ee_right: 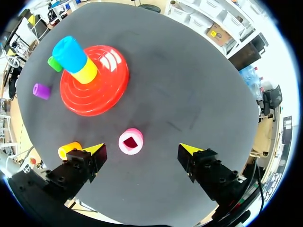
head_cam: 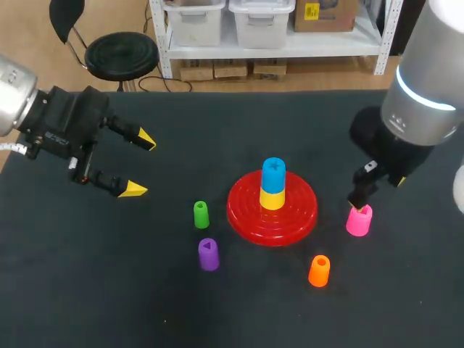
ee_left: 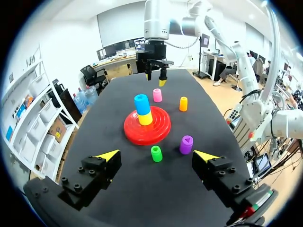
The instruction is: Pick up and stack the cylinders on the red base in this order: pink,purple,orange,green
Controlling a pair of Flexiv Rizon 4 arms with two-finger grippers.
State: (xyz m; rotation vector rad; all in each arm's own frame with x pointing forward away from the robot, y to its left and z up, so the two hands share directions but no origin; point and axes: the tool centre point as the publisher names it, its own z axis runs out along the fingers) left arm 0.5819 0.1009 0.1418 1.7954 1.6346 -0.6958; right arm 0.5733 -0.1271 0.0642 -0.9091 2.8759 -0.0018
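Observation:
The red base (head_cam: 243, 210) sits mid-table with a yellow cylinder (head_cam: 272, 199) on its peg and a blue one (head_cam: 273, 174) on top. The pink cylinder (head_cam: 359, 220) stands upright to its right. My right gripper (ee_right: 143, 149) hangs just above it, open, with the pink cylinder (ee_right: 130, 141) below the spread fingers, touching neither. The green cylinder (head_cam: 201, 214) and purple cylinder (head_cam: 208, 254) stand left of the base. The orange cylinder (head_cam: 319, 270) is at the front right. My left gripper (head_cam: 140, 164) is open and holds nothing, far to the left.
The dark table (head_cam: 87, 290) carries nothing besides these pieces. In the right wrist view the orange cylinder (ee_right: 69, 150) lies close beside one finger. Bare cloth stretches along the front and behind the base.

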